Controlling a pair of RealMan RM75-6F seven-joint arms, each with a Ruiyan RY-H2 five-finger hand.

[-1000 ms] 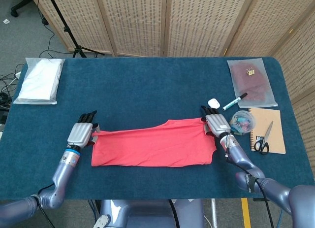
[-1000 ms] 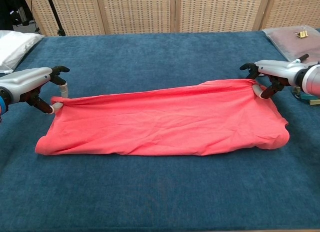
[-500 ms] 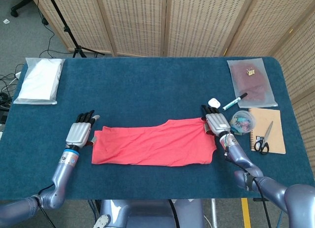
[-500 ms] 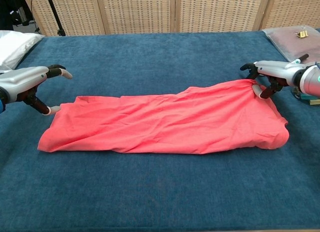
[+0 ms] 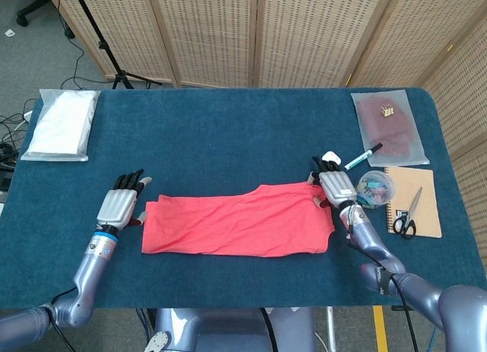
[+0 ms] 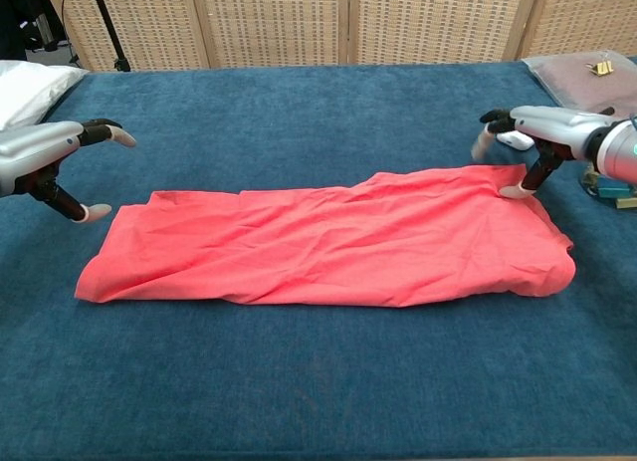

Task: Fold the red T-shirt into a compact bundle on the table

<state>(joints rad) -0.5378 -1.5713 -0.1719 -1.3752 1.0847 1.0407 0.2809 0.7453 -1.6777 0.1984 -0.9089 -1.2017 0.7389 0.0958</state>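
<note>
Since the red T-shirt (image 5: pixel 237 221) already lies as a long flat band across the near-centre of the bench (image 5: pixel 228 131), parallel to the near edge, the step in hand looks like letting go of the shirt and drawing the hands back before the next fold, end over end toward the middle.

Shirt: one layer-stack, lightly wrinkled, the far edge stepped higher on the right half. The near-right corner bulges slightly in the chest view. Judgement: smooth that end before folding, or the bundle will be lumpy.

Left robot hand (image 5: pixel 119 204): empty, fingers spread wide, just off the left end of the shirt, not touching it in the chest view. It should take the far-left corner and the near-left corner together, low to the cloth, so both layers come up.

Right robot hand (image 5: pixel 335 186): also holding nothing, fingers apart and arched over the far-right corner of the shirt; one fingertip (image 6: pixel 510 191) sits at or on the cloth edge, contact uncertain. Grip here must catch all layers.

Risk near the right edge of the bench: plastic tub (image 5: pixel 374 187), marker (image 5: pixel 363 156) and a small white object (image 5: pixel 329 158) lie close beside the right robot hand; keep the lift inward, away from them.
</note>
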